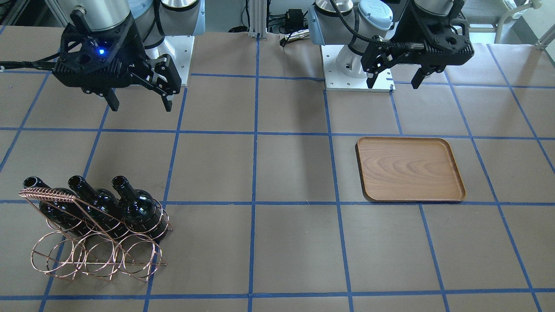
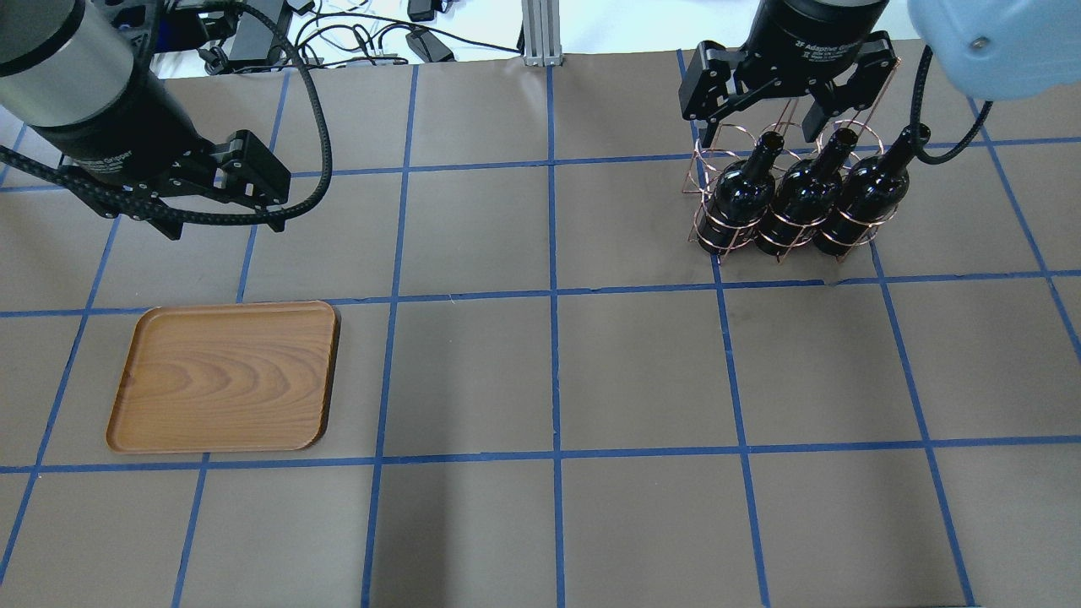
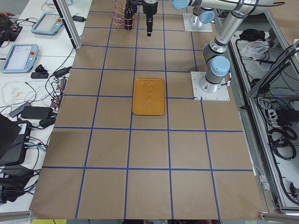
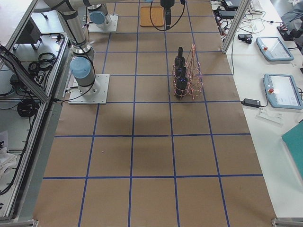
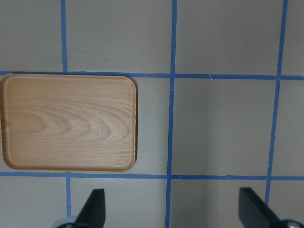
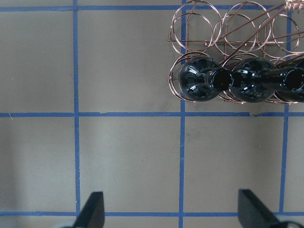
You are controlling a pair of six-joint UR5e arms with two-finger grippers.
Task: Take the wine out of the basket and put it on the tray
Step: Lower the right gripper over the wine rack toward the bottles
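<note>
Three dark wine bottles point(image 1: 138, 208) stand side by side, leaning in the copper wire basket point(image 1: 99, 260). They also show in the overhead view point(image 2: 798, 194) and from above in the right wrist view point(image 6: 204, 84), inside the basket's rings point(image 6: 223, 23). My right gripper point(image 1: 138, 102) point(image 6: 171, 209) is open and empty, high above the table on the robot's side of the basket. The empty wooden tray point(image 1: 409, 169) point(image 2: 224, 376) point(image 5: 69, 121) lies flat on the table. My left gripper point(image 1: 394, 82) point(image 5: 173, 209) is open and empty, high up beside the tray.
The table is brown paper with a blue tape grid point(image 2: 553, 295). The two arm bases point(image 1: 360, 65) stand at the robot's edge. Cables and devices point(image 2: 372, 34) lie beyond the far edge.
</note>
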